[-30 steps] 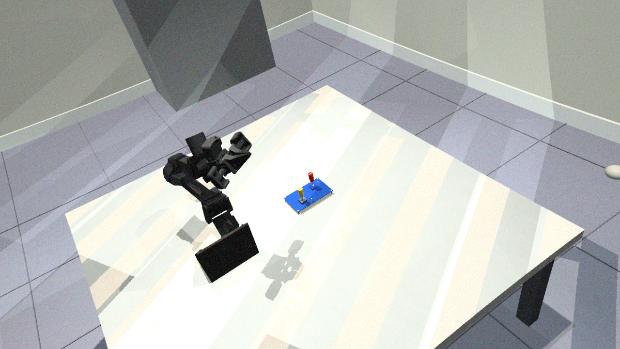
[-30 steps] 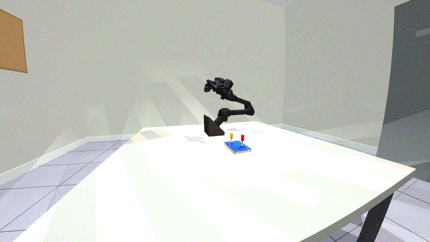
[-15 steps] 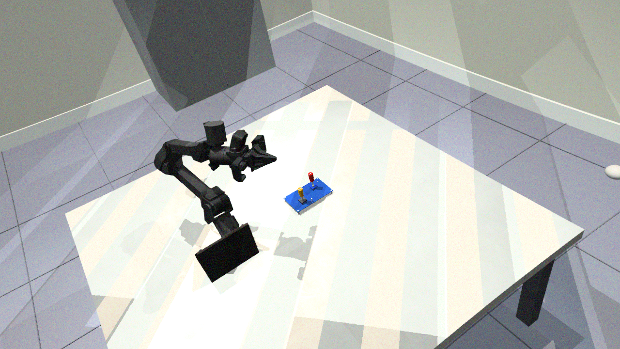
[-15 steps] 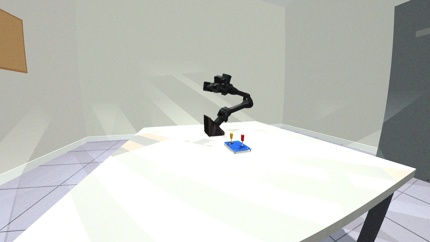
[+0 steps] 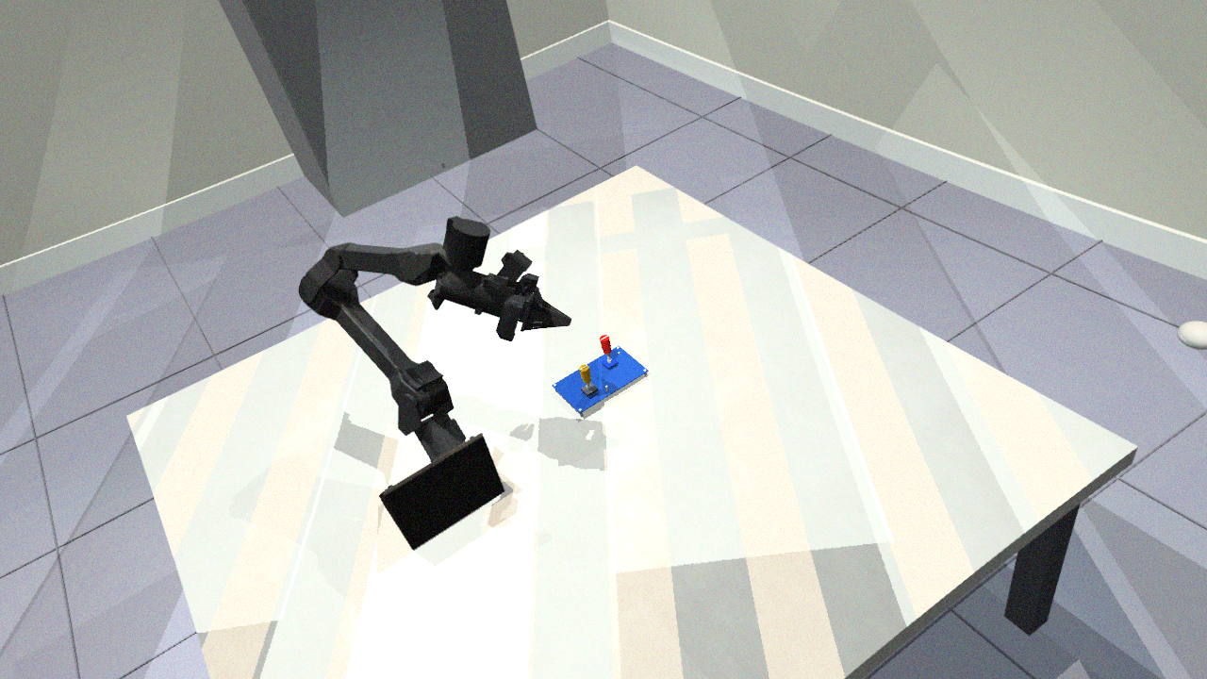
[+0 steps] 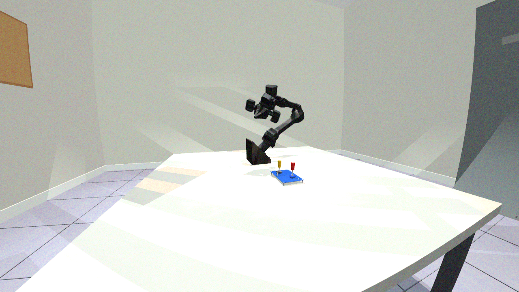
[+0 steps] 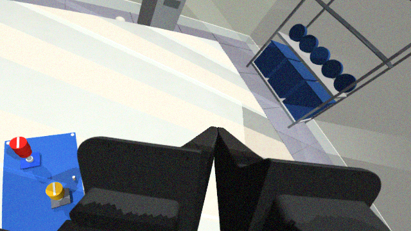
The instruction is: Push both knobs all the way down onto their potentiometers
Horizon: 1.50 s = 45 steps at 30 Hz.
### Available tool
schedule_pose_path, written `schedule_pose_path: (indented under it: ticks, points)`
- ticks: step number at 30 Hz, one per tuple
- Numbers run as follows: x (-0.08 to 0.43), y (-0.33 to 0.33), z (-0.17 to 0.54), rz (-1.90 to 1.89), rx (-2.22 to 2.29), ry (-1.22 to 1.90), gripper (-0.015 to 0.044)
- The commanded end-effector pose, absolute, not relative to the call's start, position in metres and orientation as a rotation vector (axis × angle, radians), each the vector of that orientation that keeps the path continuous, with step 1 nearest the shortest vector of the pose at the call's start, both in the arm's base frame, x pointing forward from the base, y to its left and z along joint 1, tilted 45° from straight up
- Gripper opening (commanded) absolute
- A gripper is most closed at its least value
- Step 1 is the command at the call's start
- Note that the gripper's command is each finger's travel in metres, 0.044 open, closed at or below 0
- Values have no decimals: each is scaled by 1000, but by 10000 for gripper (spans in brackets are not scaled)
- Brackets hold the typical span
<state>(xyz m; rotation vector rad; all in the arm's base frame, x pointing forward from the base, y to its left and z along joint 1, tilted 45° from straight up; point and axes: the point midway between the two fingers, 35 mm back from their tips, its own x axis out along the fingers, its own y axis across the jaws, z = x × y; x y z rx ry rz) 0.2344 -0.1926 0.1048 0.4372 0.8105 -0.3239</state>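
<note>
The blue circuit board [image 5: 628, 369] [image 6: 286, 178] [image 7: 19, 202] stands on short legs on the table. A red knob [image 5: 604, 344] [image 6: 292, 166] [image 7: 20, 147] sits high on its shaft, with bare shaft showing above the blue potentiometer [image 7: 34, 163]. A yellow knob [image 5: 585, 375] [image 6: 279, 164] [image 7: 54, 190] also stands raised above the dark grey potentiometer [image 5: 589, 391] [image 7: 62, 203]. My gripper [image 5: 569, 321] [image 6: 256, 117] [image 7: 216, 133] is shut and empty, its fingertips touching. It hangs well above the table, off to the arm's side of the board, and touches neither knob.
The arm's black base [image 5: 447, 493] [image 6: 256, 154] stands on the table [image 5: 759, 405] [image 6: 254, 217] near the board. A small pale pin [image 7: 74, 178] stands on the board near the yellow knob. A shelf rack with blue bins [image 7: 286, 77] is beyond the table.
</note>
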Motion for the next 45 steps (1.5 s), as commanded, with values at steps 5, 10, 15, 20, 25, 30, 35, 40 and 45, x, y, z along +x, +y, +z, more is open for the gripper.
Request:
schedule_pose_path:
  ticks: [5, 10, 15, 20, 25, 30, 35, 40, 45]
  points:
    - [255, -163, 92, -78, 375, 965, 0]
    - [265, -143, 85, 76, 338, 1044, 0]
    - [273, -122, 79, 237, 302, 1113, 0]
    - [280, -101, 74, 404, 269, 1172, 0]
    - [286, -78, 71, 573, 237, 1220, 0]
    - [290, -56, 68, 742, 213, 1257, 0]
    - [292, -35, 67, 908, 199, 1280, 0]
    - [293, -25, 66, 987, 195, 1287, 0]
    - [293, -18, 59, 987, 195, 1287, 0]
